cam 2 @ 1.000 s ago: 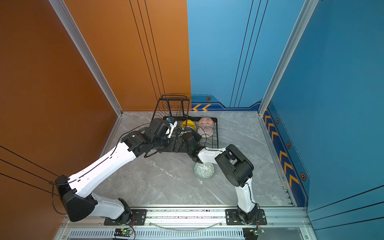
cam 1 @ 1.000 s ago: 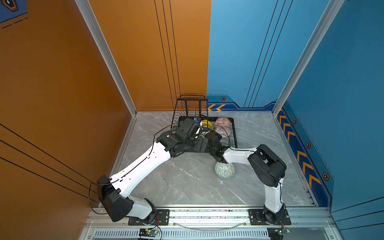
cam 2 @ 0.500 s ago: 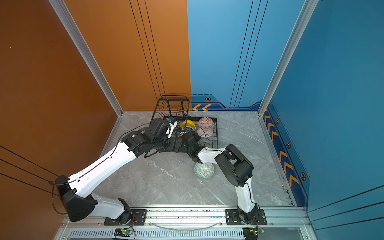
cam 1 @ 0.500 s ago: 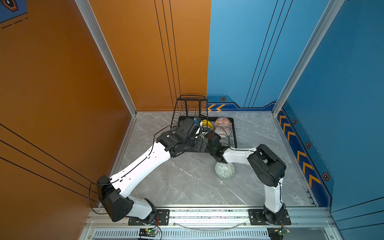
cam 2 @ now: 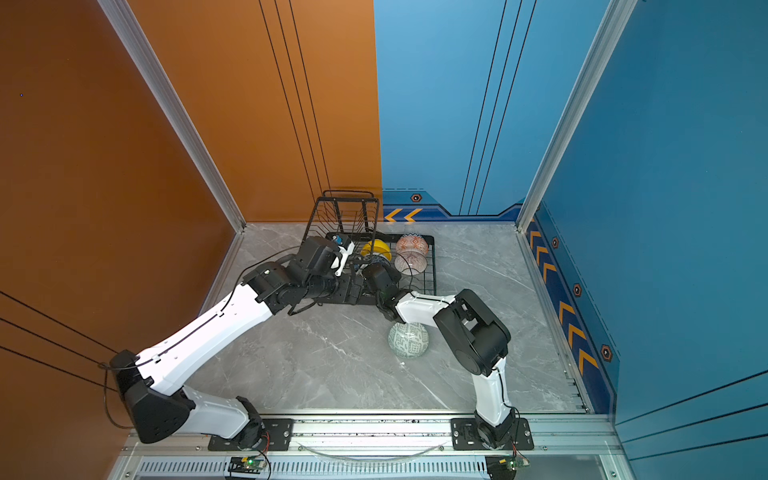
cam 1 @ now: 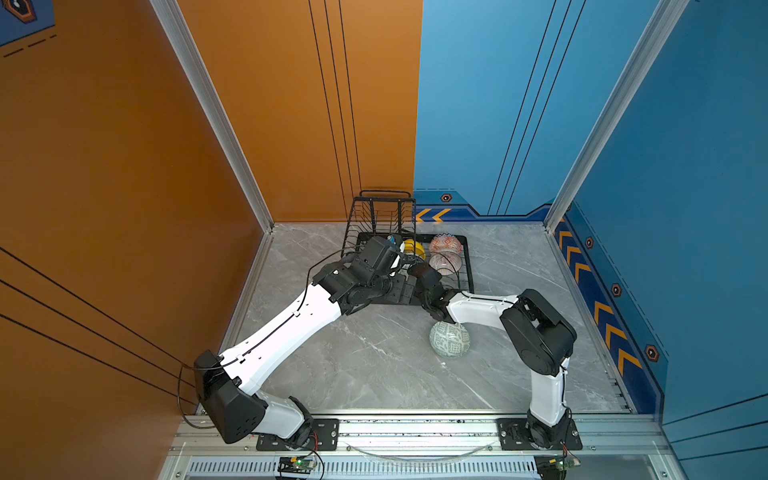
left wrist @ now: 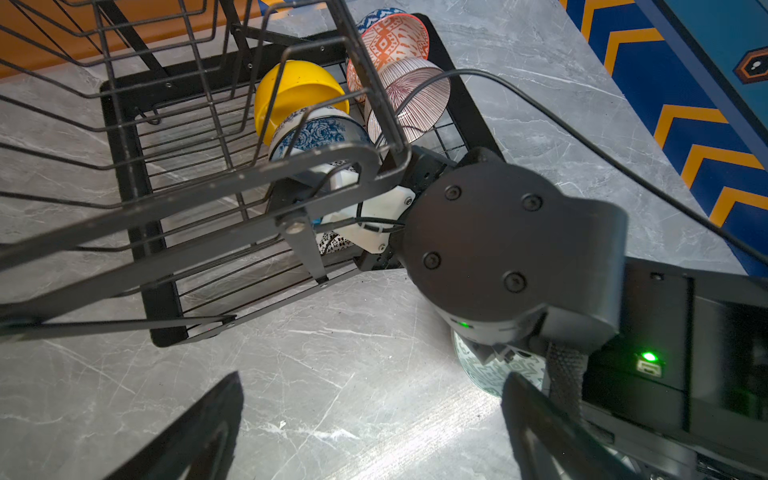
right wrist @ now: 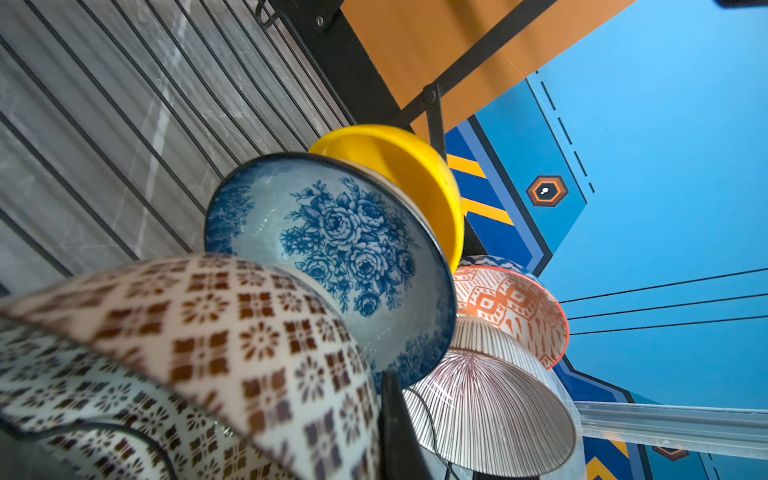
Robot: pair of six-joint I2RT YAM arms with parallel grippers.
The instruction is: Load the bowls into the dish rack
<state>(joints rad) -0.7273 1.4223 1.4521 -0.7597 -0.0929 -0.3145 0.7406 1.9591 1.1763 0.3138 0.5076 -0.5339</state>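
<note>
My right gripper (right wrist: 376, 419) is shut on the rim of the black-white geometric bowl (right wrist: 232, 340), low over the dish rack (cam 1: 468, 266) floor under its raised basket (left wrist: 187, 137). Standing on edge in the rack are the blue-white floral bowl (right wrist: 345, 249), the yellow bowl (cam 1: 415, 248), the orange-white bowl (cam 1: 445, 243) and the pink lined bowl (cam 1: 444, 262). The pale green bowl (cam 1: 449, 338) lies upside down on the table under the right forearm. My left gripper (left wrist: 370, 432) is open and holds nothing, above bare table in front of the rack.
The rack stands at the back of the grey marble table (cam 1: 374, 365), near the orange and blue walls. Both forearms crowd the rack's front edge. A black cable (left wrist: 582, 137) loops over the rack's right side.
</note>
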